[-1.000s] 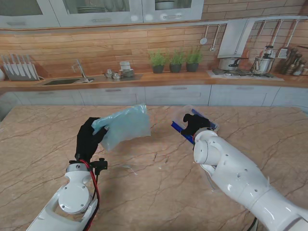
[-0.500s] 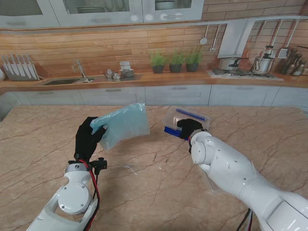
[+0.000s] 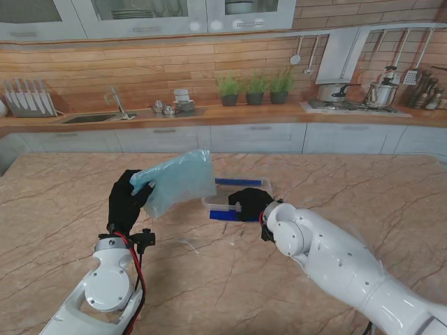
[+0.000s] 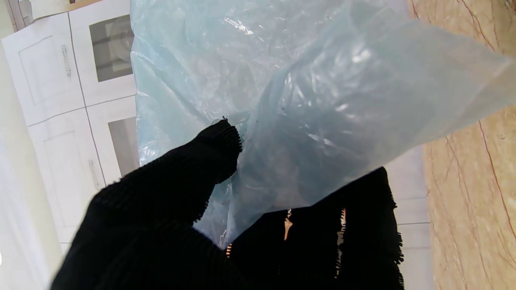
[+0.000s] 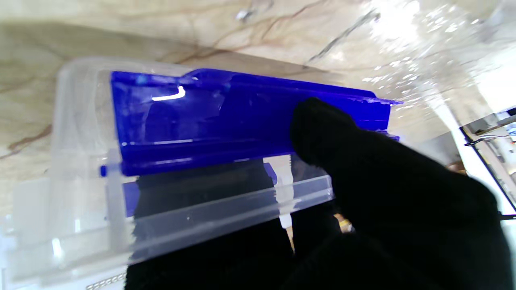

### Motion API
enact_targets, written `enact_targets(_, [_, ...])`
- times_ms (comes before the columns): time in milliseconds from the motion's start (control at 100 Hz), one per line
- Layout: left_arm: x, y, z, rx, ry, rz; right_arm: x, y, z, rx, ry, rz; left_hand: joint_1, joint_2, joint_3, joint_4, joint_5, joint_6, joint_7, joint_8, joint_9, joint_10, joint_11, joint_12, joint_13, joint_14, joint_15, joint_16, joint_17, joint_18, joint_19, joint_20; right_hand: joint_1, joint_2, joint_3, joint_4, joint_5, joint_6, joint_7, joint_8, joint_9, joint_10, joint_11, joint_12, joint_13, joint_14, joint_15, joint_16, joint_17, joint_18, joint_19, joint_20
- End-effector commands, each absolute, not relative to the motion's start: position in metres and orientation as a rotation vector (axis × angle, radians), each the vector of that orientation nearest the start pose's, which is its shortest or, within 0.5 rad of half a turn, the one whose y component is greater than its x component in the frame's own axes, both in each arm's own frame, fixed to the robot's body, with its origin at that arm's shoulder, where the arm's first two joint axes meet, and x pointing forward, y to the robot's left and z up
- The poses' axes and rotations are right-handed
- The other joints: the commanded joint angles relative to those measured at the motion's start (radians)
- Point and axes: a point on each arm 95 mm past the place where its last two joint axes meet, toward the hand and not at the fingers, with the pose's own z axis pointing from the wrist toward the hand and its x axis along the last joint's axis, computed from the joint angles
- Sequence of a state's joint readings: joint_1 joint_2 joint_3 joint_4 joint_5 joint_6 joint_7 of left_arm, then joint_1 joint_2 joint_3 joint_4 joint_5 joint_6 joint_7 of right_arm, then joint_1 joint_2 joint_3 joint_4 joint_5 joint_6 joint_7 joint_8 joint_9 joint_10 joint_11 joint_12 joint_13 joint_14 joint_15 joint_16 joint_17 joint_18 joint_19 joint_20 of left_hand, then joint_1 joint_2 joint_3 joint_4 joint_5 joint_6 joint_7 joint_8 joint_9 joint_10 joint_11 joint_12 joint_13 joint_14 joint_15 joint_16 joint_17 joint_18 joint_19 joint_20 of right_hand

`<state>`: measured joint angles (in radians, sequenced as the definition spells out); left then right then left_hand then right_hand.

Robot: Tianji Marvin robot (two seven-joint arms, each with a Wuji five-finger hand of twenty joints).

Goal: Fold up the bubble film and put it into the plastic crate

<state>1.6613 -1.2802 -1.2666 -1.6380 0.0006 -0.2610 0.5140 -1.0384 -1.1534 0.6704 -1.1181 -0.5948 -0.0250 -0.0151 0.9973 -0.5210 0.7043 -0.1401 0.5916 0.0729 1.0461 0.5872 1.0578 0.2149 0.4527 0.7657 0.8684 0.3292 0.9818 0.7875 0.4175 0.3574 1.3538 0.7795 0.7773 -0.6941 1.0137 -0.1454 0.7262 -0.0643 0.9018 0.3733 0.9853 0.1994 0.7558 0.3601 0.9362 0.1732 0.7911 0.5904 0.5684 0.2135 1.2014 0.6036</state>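
Above table, left hand (image 3: 126, 199) pinches bubble film (image 3: 178, 180); right hand (image 3: 248, 204) grips plastic crate (image 3: 225, 207).

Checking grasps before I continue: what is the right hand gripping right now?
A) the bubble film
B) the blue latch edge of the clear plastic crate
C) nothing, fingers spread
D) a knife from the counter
B: the right hand clamps the plastic crate at its blue latch, while the left hand holds the bubble film aloft.

Pale blue bubble film (image 3: 180, 181), loosely folded, hangs raised above the worktop. The clear plastic crate (image 3: 234, 199) with blue latches sits just right of it.
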Motion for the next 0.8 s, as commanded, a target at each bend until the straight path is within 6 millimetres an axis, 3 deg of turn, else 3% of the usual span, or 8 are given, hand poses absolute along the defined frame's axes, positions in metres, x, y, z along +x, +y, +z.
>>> enact_targets(0, [0.378, -0.005, -0.305, -1.81, -0.004, -2.294, 0.475, 0.085, -0.369, 1.355, 1.797, 1.551, 0.019, -0.004, -0.006, 0.036, -0.032, -0.032, 0.018, 0.014, -0.011, -0.022, 0.012, 0.0, 0.001, -0.024, 0.025, 0.017, -0.008, -0.016, 0.044, 0.019, 0.068, 0.022, 0.054, -0.024, 0.081, -0.122, 0.117, 0.043, 0.03, 0.006, 0.009, -0.007, 0.04, 0.008, 0.02, 0.02, 0.004, -0.023, 0.037, 0.028])
enact_targets(420, [0.378, -0.006, -0.306, -1.819, -0.007, -2.288, 0.465, 0.097, -0.376, 1.306, 1.861, 1.581, 0.018, -0.003, -0.009, 0.036, -0.034, -0.034, 0.018, 0.016, -0.013, -0.024, 0.01, 0.001, -0.002, -0.026, 0.025, 0.018, -0.012, -0.018, 0.042, 0.022, 0.062, 0.044, 0.04, -0.023, 0.08, -0.133, 0.108, 0.052, 0.023, 0.003, -0.025, -0.011, 0.011, 0.007, -0.019, 0.016, -0.036, -0.008, -0.027, 0.02])
enact_targets(530, [0.378, -0.006, -0.306, -1.821, -0.008, -2.282, 0.464, 0.095, -0.376, 1.261, 1.862, 1.581, 0.018, -0.002, -0.008, 0.036, -0.036, -0.034, 0.017, 0.016, -0.015, -0.025, 0.009, 0.001, -0.007, -0.025, 0.023, 0.018, -0.018, -0.018, 0.038, 0.022, 0.017, 0.049, -0.055, -0.005, 0.024, -0.13, 0.095, 0.022, -0.014, -0.001, -0.04, -0.016, -0.044, 0.01, -0.041, 0.008, -0.098, 0.001, -0.076, 0.004])
enact_targets(630, [0.378, -0.006, -0.306, -1.821, -0.014, -2.276, 0.461, 0.092, -0.376, 1.24, 1.847, 1.577, 0.018, 0.0, -0.01, 0.035, -0.037, -0.035, 0.017, 0.017, -0.018, -0.027, 0.007, 0.001, -0.015, -0.026, 0.018, 0.016, -0.028, -0.017, 0.031, 0.02, -0.073, 0.029, -0.144, 0.018, -0.067, -0.106, 0.033, -0.016, -0.126, 0.01, -0.052, -0.011, -0.139, 0.013, -0.079, -0.007, -0.165, 0.02, -0.098, 0.004])
enact_targets(720, [0.378, -0.006, -0.306, -1.814, -0.015, -2.272, 0.459, 0.089, -0.374, 1.208, 1.814, 1.593, 0.017, 0.006, -0.014, 0.035, -0.042, -0.041, 0.016, 0.018, -0.025, -0.032, 0.004, 0.004, -0.038, -0.026, -0.001, 0.01, -0.052, -0.016, 0.012, 0.014, -0.156, 0.023, -0.13, 0.041, -0.092, -0.098, -0.09, 0.032, -0.205, 0.01, -0.072, -0.007, -0.206, 0.008, -0.097, -0.019, -0.195, 0.031, -0.11, 0.015])
enact_targets(770, [0.379, -0.006, -0.306, -1.808, -0.014, -2.268, 0.457, 0.087, -0.373, 1.178, 1.8, 1.602, 0.017, 0.008, -0.016, 0.035, -0.045, -0.043, 0.016, 0.019, -0.028, -0.036, 0.002, 0.005, -0.047, -0.027, -0.009, 0.007, -0.061, -0.019, 0.005, 0.012, -0.206, 0.04, -0.121, 0.075, -0.107, -0.087, -0.16, 0.087, -0.253, 0.012, -0.087, -0.011, -0.239, 0.003, -0.109, -0.03, -0.209, 0.029, -0.119, 0.015])
enact_targets(790, [0.379, -0.005, -0.306, -1.807, -0.014, -2.267, 0.456, 0.086, -0.372, 1.168, 1.792, 1.606, 0.017, 0.009, -0.018, 0.034, -0.047, -0.043, 0.015, 0.02, -0.03, -0.037, 0.002, 0.006, -0.053, -0.026, -0.013, 0.006, -0.067, -0.02, 0.001, 0.011, -0.223, 0.045, -0.124, 0.094, -0.119, -0.075, -0.198, 0.139, -0.273, 0.011, -0.091, -0.012, -0.252, 0.002, -0.113, -0.033, -0.216, 0.029, -0.123, 0.017])
